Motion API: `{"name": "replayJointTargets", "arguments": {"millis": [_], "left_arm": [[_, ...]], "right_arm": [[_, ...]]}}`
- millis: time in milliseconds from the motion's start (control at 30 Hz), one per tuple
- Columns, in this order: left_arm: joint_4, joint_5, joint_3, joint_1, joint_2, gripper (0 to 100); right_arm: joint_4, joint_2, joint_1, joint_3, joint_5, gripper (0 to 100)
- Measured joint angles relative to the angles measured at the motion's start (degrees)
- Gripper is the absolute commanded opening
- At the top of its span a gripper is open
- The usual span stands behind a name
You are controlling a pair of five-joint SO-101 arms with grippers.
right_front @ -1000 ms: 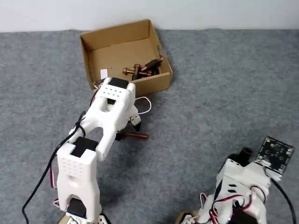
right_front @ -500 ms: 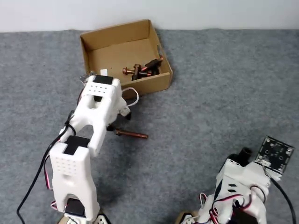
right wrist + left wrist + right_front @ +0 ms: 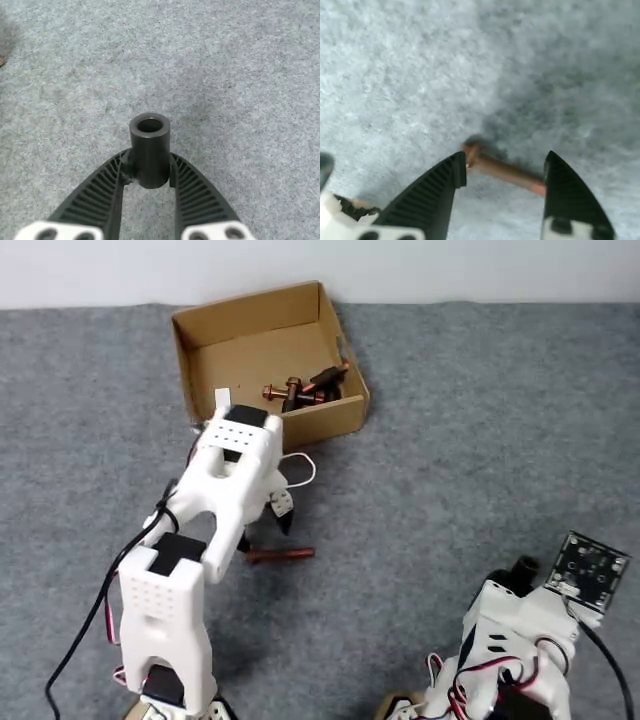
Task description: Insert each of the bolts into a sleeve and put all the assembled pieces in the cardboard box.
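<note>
A copper bolt (image 3: 281, 554) lies flat on the grey carpet in front of the cardboard box (image 3: 322, 421). My left gripper (image 3: 282, 517) hovers just above the bolt (image 3: 502, 170), open (image 3: 505, 162), with one finger (image 3: 437, 187) on each side of it. My right gripper (image 3: 150, 167) is shut on a black sleeve (image 3: 149, 149), held upright with its bore facing the camera. The right arm (image 3: 520, 640) is folded at the near right of the table. Several assembled bolt-and-sleeve pieces (image 3: 305, 390) lie in the box's right corner.
Grey carpet (image 3: 480, 440) covers the whole table, with open room to the right of the box. A white wall runs along the far edge. A small white tag (image 3: 222, 397) lies inside the box.
The left arm swung left toward the box, then came back right over the bolt. The bolt now lies a little nearer the front. The right arm stayed still.
</note>
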Motion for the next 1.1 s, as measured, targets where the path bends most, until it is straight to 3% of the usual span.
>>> {"name": "replayJointTargets", "arguments": {"millis": [233, 500, 600, 767, 1100], "left_arm": [[-6.07, 0.79, 0.00, 0.53, 0.00, 25], [-16.00, 0.79, -0.44, -3.60, 0.00, 25], [-13.01, 0.70, -4.04, -3.16, 0.09, 25], [-0.09, 0.70, -10.20, -1.32, 0.00, 25], [1.58, 0.88, 3.52, 6.07, -10.55, 25]], "right_arm": [[0.00, 0.00, 0.00, 0.00, 0.00, 0.9], [0.00, 0.00, 0.00, 0.00, 0.00, 0.9], [0.00, 0.00, 0.00, 0.00, 0.00, 0.9], [0.00, 0.00, 0.00, 0.00, 0.00, 0.9], [0.00, 0.00, 0.00, 0.00, 0.00, 0.9]]}}
